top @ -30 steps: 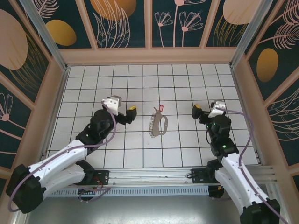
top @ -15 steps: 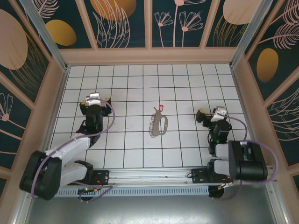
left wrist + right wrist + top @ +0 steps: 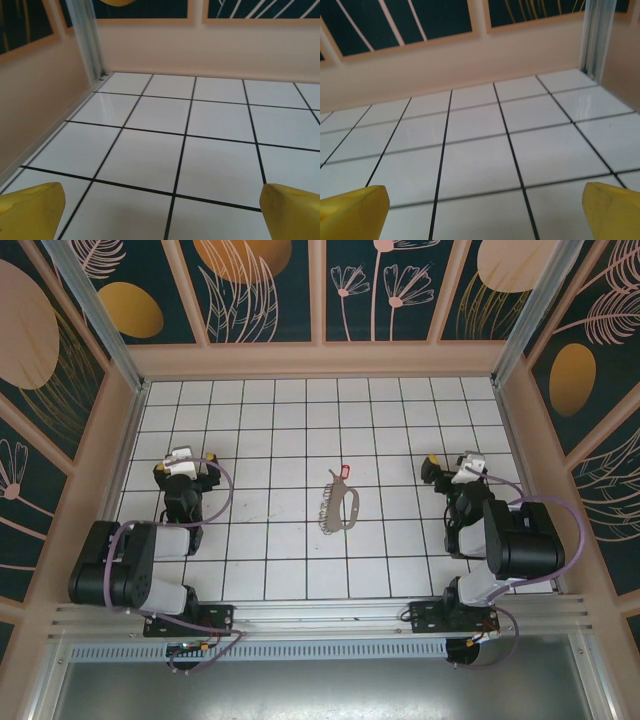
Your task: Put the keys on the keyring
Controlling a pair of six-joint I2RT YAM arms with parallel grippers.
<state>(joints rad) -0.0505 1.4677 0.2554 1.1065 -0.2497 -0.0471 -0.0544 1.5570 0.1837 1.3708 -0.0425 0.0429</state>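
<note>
Where the keyring (image 3: 344,508) is lying: mid-table on the white tiled table (image 3: 270,420), between the two arms and well apart from both, its tan loop running from near to far with a slight lean.
Row of plain keys (image 3: 322,510): fanning out along the loop's left side.
Red-tagged key (image 3: 343,473): sitting right at the far tip of the loop. From the overhead view I am not making out whether it is touching the wire or threaded on it.
Left gripper (image 3: 186,458): hovering at the left side of the table, pointing toward the far left corner. In its wrist view (image 3: 161,210) the yellow fingertips (image 3: 35,207) are standing spread wide at the picture's edges, gripping nothing, with bare tiles showing between them.
Right gripper (image 3: 456,462): hanging at the right side, facing the far wall. Its wrist view (image 3: 482,212) is showing yellow fingertips (image 3: 352,210) parted just as wide, carrying nothing.
Arms: both are folding back close to their bases.
</note>
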